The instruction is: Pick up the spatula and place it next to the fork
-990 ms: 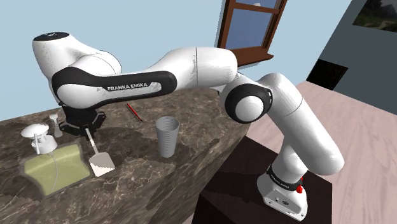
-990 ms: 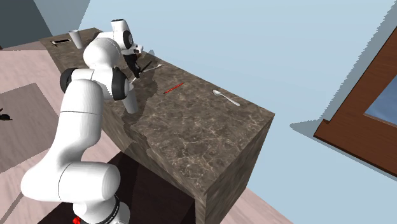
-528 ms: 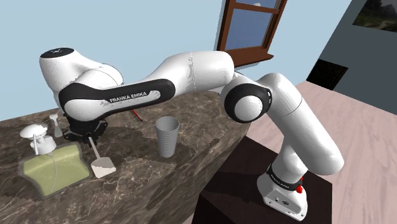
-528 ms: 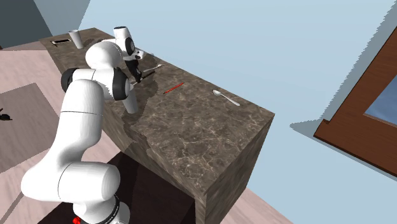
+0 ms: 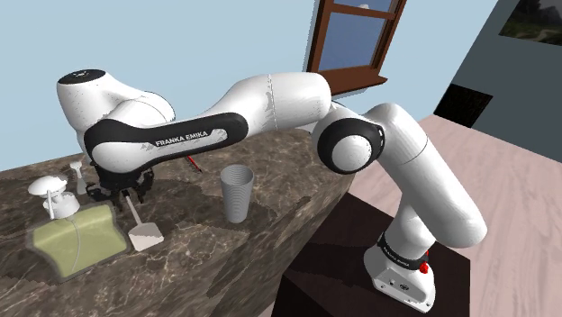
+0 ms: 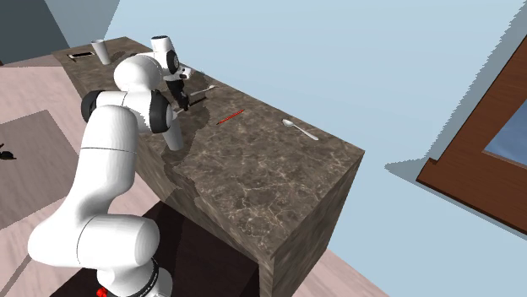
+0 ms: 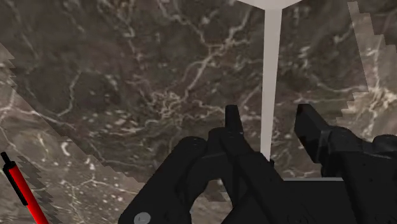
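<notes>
Wrist view: the gripper (image 7: 270, 124) is seen with its fingers (image 7: 233, 122) spread apart, and the pale handle of the spatula (image 7: 272, 70) runs between them with a gap on either side, so nothing is held. In the shoulder view the spatula (image 5: 144, 236) appears to lie on the marble counter (image 5: 194, 270), its blade near the front edge just beside the corner of the green sink (image 5: 81, 243), with the handle leading back under the gripper (image 5: 123, 191).

The grasp is judged to be the step in hand. The handle should be centred between the pads before they are closed, since it sits slightly nearer one finger. A firm pinch low on the handle is advisable, because a thin flat shaft may twist. A straight lift is then called for, so that the faucet (image 5: 54, 194) and the grey cup (image 5: 237, 192) are cleared. The target is judged to be the pale utensil (image 6: 301, 130) close by, just behind the gripper; the one past the red pen (image 6: 230, 116) looks like a spoon.

The arm is raised from its stand, bent at the elbow and stretched long over the counter, with the wrist turned downward.
</notes>
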You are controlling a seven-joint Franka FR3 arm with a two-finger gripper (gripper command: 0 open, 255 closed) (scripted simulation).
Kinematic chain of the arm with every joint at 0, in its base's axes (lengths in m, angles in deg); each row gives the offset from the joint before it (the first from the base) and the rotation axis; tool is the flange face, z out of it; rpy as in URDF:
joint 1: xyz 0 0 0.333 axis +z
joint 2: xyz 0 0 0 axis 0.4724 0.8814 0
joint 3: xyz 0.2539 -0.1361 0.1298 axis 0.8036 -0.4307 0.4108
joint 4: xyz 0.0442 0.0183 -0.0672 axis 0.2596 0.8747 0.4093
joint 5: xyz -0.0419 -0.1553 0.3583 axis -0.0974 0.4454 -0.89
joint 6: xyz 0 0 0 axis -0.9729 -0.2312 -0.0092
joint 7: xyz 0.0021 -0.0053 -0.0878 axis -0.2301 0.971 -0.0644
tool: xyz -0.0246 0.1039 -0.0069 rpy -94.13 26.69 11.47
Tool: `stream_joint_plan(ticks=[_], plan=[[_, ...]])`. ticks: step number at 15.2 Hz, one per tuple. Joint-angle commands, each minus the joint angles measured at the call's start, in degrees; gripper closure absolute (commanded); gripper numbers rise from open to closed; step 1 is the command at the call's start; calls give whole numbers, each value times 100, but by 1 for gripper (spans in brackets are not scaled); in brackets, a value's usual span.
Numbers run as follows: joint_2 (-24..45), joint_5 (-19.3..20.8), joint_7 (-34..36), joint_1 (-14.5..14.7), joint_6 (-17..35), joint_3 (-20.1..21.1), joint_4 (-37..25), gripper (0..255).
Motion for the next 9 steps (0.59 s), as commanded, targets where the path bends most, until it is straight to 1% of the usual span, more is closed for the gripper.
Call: stream_joint_plan(ticks=[1,5,9], plan=[[0,0,0,0,0,0,0,0],[0,0,0,0,0,0,0,0],[-62,-31,-59,82,-677,13,-627,0]])
